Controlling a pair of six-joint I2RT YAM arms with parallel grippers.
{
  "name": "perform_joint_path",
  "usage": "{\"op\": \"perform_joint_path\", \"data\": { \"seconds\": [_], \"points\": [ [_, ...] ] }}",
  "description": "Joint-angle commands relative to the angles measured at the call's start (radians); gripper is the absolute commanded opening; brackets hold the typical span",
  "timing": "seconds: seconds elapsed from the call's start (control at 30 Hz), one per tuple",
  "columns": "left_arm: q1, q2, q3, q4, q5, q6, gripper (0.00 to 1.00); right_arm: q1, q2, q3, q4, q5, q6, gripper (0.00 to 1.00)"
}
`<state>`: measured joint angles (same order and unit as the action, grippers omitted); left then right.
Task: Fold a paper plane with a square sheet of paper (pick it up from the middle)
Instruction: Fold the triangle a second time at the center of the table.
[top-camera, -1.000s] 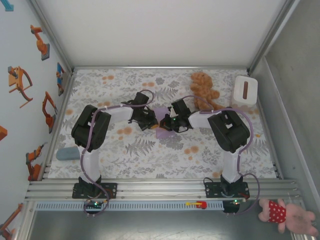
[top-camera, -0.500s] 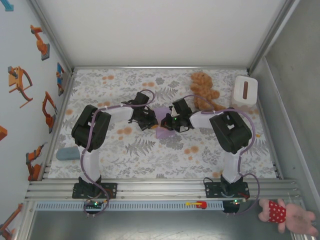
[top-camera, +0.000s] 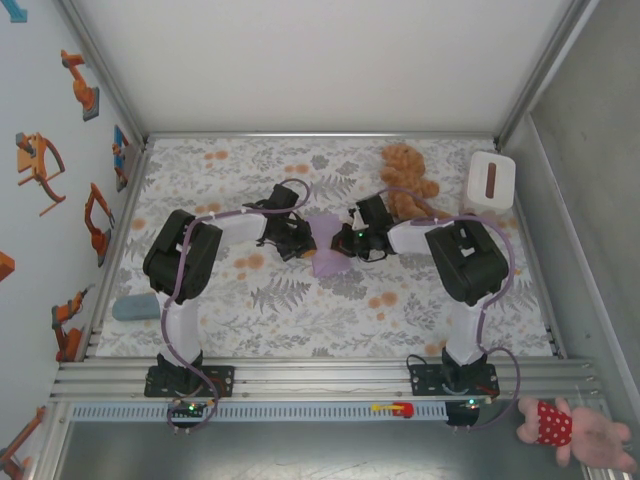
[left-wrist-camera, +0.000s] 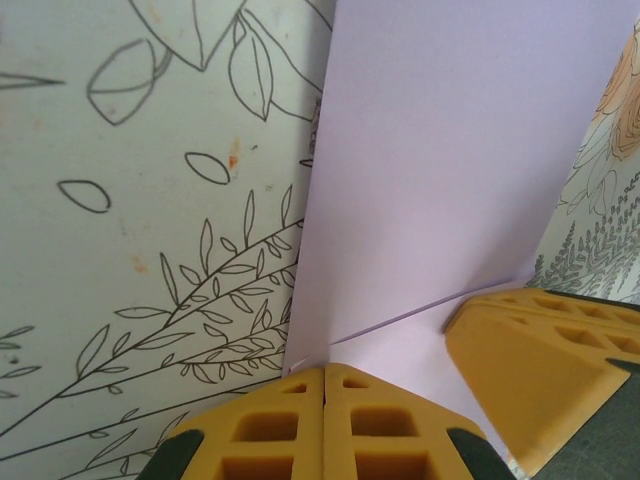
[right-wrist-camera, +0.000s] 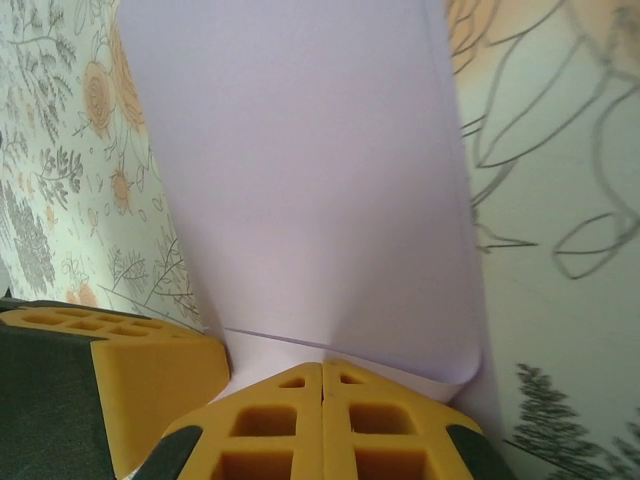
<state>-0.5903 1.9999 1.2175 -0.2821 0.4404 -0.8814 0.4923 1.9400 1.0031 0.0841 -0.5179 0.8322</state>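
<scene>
The lavender square sheet of paper (top-camera: 325, 248) lies mid-table on the floral cloth, partly folded over, between my two grippers. My left gripper (top-camera: 303, 243) is shut, its yellow tips (left-wrist-camera: 324, 372) resting at the paper's (left-wrist-camera: 450, 170) near corner, where a folded edge runs off to the right. My right gripper (top-camera: 345, 243) is shut too, its tips (right-wrist-camera: 322, 368) against the sheet (right-wrist-camera: 310, 180), whose upper layer curls over in a soft loop at the right. Each wrist view catches the other gripper's yellow finger (left-wrist-camera: 540, 360) (right-wrist-camera: 130, 370) close alongside. No finished paper plane is in view.
A brown teddy bear (top-camera: 405, 178) sits just behind the right arm, with a white box (top-camera: 490, 180) at the far right. A grey-blue object (top-camera: 135, 305) lies at the left edge. A pink soft toy (top-camera: 575, 430) lies off the table at the near right.
My right gripper has drawn back to the right, away from the left one, and more of the lavender paper now shows between them. The left arm has stayed put.
</scene>
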Motion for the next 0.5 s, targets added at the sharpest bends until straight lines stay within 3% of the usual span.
{"op": "perform_joint_path", "data": {
  "seconds": [0.0, 0.27, 0.47],
  "points": [
    [0.003, 0.054, -0.027, -0.148, -0.075, 0.028, 0.0, -0.046, -0.028, -0.019, -0.043, 0.077, -0.025, 0.0],
    [0.004, 0.052, -0.006, -0.144, -0.056, 0.053, 0.0, -0.065, -0.092, -0.011, -0.048, 0.082, -0.028, 0.0],
    [0.004, 0.058, 0.028, -0.148, -0.033, 0.096, 0.0, -0.017, -0.114, 0.003, -0.066, 0.039, -0.059, 0.0]
  ]
}}
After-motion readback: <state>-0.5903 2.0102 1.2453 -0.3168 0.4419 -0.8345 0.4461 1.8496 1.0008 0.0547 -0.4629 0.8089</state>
